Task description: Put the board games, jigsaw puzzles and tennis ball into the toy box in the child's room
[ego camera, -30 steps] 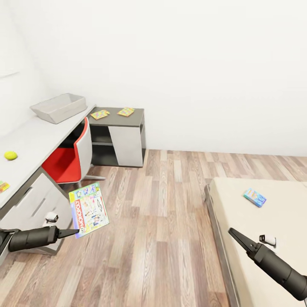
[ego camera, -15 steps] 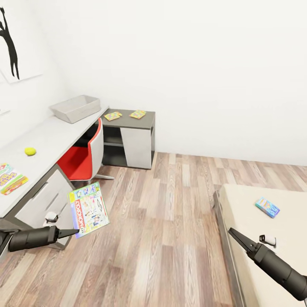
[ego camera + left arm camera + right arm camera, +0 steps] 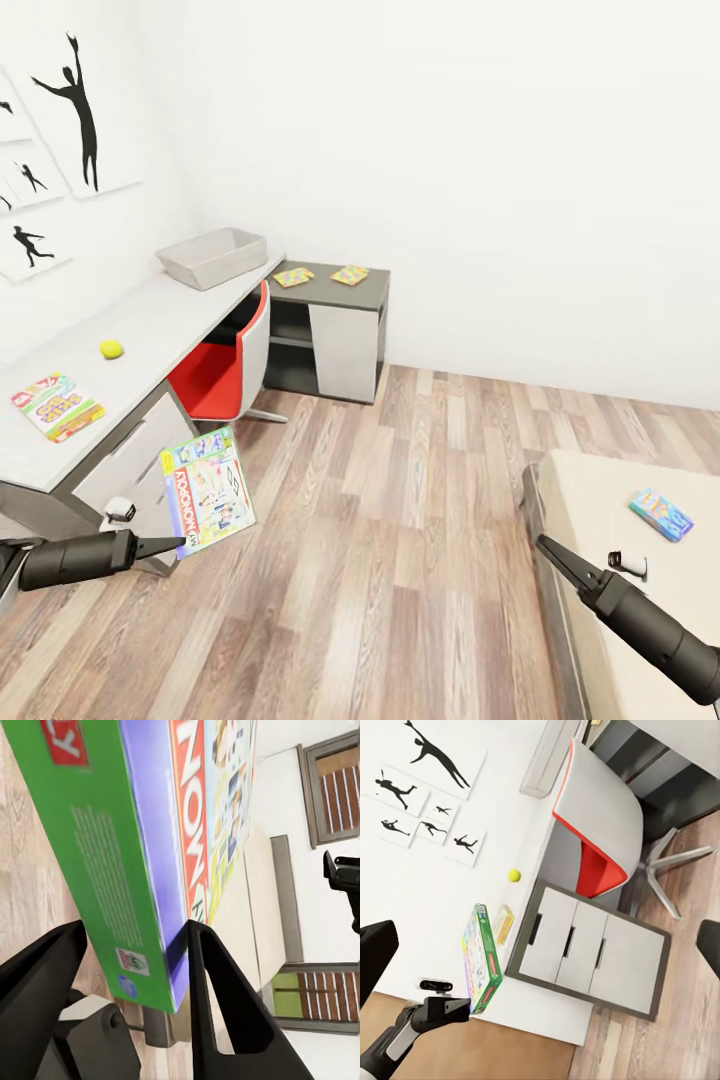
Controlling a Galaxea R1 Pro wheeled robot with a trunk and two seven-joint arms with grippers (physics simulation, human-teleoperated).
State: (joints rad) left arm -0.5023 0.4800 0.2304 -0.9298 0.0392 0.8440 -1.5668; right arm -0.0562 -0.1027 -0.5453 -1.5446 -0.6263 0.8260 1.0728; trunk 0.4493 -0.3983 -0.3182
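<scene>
On the long table [image 3: 150, 320] in the head view sits the grey toy box [image 3: 212, 257] at the far end, with two jigsaw puzzles [image 3: 293, 277] just past it on the dark part. The tennis ball [image 3: 111, 348] lies nearer on the table, and a flat board game [image 3: 57, 406] lies nearer still. The left gripper [image 3: 178, 544] pinches the bottom edge of a Monopoly box [image 3: 207, 489], held up in the air beside the table's drawers. The right gripper [image 3: 543, 545] is open and holds nothing, above the bed [image 3: 620, 590], where a small blue game [image 3: 661, 514] lies.

Between the two dark fingers [image 3: 217, 1005] in the left wrist view, the green Monopoly box [image 3: 135, 862] is squeezed tight.

Beside the table [image 3: 536, 832] in the right wrist view, the left gripper [image 3: 465, 1007] holds the Monopoly box [image 3: 482, 960] upright near the red chair [image 3: 596, 832]. The tennis ball [image 3: 514, 875] is on the table.
</scene>
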